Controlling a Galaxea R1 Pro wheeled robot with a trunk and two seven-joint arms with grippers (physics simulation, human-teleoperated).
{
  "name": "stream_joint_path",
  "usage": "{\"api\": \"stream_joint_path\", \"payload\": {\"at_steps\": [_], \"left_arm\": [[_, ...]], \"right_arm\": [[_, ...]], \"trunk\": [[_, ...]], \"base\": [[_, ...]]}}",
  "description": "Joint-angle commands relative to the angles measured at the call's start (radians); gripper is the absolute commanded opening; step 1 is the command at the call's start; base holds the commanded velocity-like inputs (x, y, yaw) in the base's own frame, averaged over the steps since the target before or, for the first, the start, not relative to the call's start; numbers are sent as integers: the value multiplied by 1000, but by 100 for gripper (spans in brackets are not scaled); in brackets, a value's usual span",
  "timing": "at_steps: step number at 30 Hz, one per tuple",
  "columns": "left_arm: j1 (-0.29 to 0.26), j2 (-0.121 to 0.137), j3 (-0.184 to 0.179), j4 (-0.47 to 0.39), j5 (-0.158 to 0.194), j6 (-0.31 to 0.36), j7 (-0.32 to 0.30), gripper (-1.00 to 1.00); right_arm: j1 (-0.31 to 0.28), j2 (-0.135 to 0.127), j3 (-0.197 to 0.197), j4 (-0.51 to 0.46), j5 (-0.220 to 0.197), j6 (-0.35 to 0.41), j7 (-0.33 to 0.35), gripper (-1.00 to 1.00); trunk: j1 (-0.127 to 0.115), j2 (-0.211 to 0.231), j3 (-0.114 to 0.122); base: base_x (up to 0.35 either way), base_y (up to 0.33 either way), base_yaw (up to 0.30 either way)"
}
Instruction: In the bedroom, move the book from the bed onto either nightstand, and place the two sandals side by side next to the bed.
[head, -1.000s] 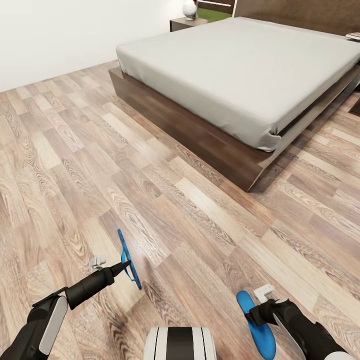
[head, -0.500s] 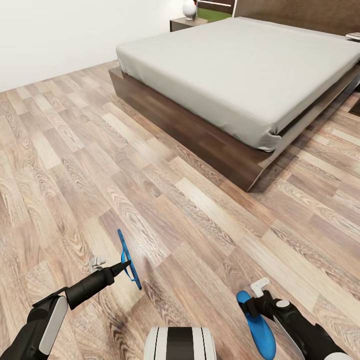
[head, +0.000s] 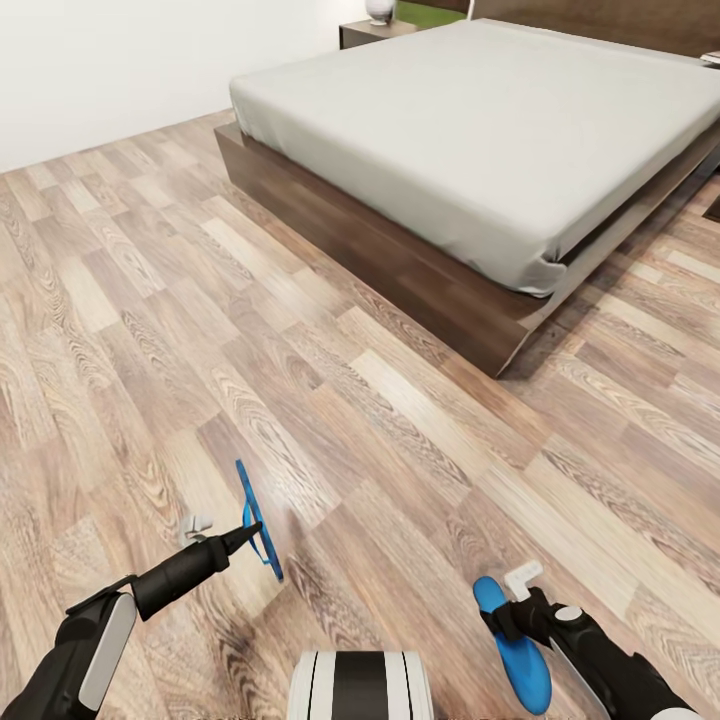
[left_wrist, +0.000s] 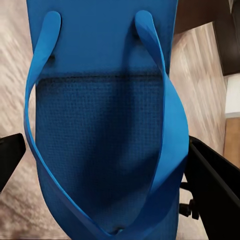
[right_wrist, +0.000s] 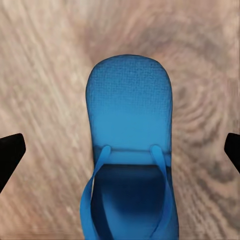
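Nearest, low in the head view: the left tool (head: 240, 537), closed on the left sandal (head: 257, 520), which it holds edge-on above the floor (head: 150, 330); the left wrist view shows that sandal's sole and strap (left_wrist: 107, 130) close up, dark fingers at either side. Beside it, the right tool (head: 512, 612) is open over the right sandal (head: 515, 645) near its strap end, sole roughly flat; in the right wrist view the sandal (right_wrist: 131, 165) lies on wood planks with the finger tips at the frame edges standing wide of it, so it is not gripped. Mid-ground: bare plank floor, well apart from both sandals. Further: the bed (head: 480, 130), dark frame and pale mattress, its near corner toward the right. Far: one nightstand (head: 372, 30) at the top edge, a white round item (head: 379, 9) on it. Book: not visible on the mattress portion shown. Change over the last second: the whole view has shifted, the bed sitting higher and slightly larger in frame, which indicates camera or base movement; the right sandal is in much the same place. Judgement: only the left sandal in hand, carriage toward the bedside and placement side by side outstanding.
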Motion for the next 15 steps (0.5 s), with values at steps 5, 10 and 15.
{"api": "stream_joint_path", "payload": {"at_steps": [5, 10, 15], "left_arm": [[0, 0, 0, 10, 8, 8, -2, -100], [0, 0, -1, 13, 8, 8, -2, -100], [0, 0, -1, 13, 8, 8, -2, -100]], "right_arm": [[0, -1, 3, -2, -6, 6, 0, 100], [0, -1, 3, -1, -7, 6, 1, 100], [0, -1, 3, -2, -7, 7, 5, 100]], "trunk": [[2, -1, -20], [4, -3, -39], [7, -4, -59]], "base": [[0, 0, 0], [0, 0, 0], [0, 0, 0]]}}
